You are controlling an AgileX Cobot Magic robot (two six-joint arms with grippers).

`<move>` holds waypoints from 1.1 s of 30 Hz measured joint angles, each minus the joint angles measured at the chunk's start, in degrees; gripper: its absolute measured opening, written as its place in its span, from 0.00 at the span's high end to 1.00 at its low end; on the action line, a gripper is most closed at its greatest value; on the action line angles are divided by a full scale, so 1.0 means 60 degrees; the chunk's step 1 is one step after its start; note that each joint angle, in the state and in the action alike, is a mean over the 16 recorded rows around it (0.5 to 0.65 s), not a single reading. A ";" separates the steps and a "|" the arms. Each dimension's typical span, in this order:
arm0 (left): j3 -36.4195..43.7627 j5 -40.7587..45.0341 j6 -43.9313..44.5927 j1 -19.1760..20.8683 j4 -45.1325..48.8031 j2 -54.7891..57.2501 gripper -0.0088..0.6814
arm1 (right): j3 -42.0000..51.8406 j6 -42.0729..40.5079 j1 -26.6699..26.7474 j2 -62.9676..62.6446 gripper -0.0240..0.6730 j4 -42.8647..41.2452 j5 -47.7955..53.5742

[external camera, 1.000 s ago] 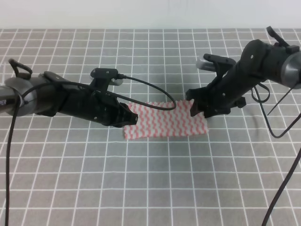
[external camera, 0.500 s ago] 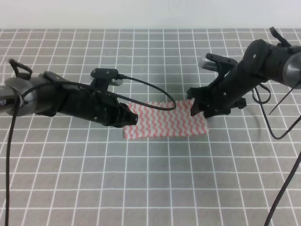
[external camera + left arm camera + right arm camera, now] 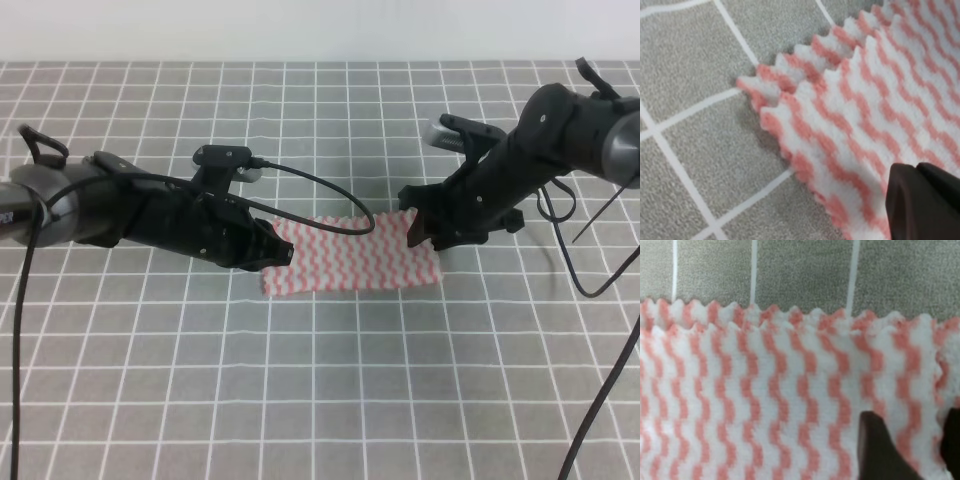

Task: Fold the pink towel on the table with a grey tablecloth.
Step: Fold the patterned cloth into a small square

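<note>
Exterior high view: the towel [image 3: 352,254] lies flat near the middle of the worktop [image 3: 320,400], already doubled into a wide strip a few grid squares long, its long sides running left to right. The left gripper [image 3: 272,250] sits low over the strip's left end; the right gripper [image 3: 413,230] sits over its right end, at the far corner, where a small flap of cloth stands up beside the fingertip.

Left wrist view: two pinked edges lie one on top of the other, slightly offset, with the corner resting on the grey cloth. One dark fingertip [image 3: 922,202] shows at the lower right, on or just above the towel. The second finger is out of frame, so the left gripper's opening cannot be told.

Right wrist view: the doubled pinked edge runs across the top. Two dark fingertips [image 3: 882,450] are apart, with towel visible between them; whether they pinch any cloth cannot be told.
</note>
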 joint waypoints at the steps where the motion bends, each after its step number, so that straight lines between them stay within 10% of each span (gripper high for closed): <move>1: 0.0000 0.0004 0.0002 0.0001 -0.0002 -0.0003 0.99 | 0.0003 -0.0001 0.0000 0.0004 0.62 0.0007 0.0000; 33: -0.0002 0.0072 0.0047 0.0002 -0.0012 -0.0010 0.99 | -0.0666 -0.0024 0.0042 -0.0150 0.98 0.0160 0.0254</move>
